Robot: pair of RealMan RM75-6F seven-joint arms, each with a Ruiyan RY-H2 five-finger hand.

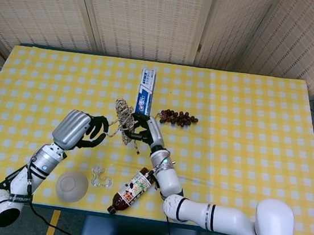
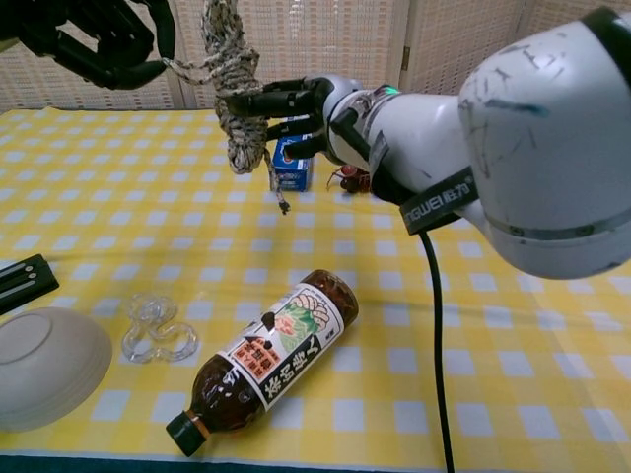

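A bundle of speckled beige rope (image 2: 233, 84) hangs in the air above the yellow checked tablecloth (image 1: 246, 140). My right hand (image 2: 296, 103) grips the bundle from the right side, its dark fingers wrapped on the coils. My left hand (image 2: 94, 39) is up at the left and pinches a strand that runs across to the bundle. A loose tail dangles below the coils. From the head view the rope (image 1: 124, 118) sits between the left hand (image 1: 80, 130) and the right hand (image 1: 147, 129).
A brown bottle (image 2: 266, 360) lies on its side near the front edge, beside a clear plastic hook (image 2: 156, 330) and an upturned pale bowl (image 2: 44, 365). A blue toothpaste box (image 1: 145, 91) and grapes (image 1: 178, 118) lie farther back. A black object (image 2: 20, 282) sits at the left edge.
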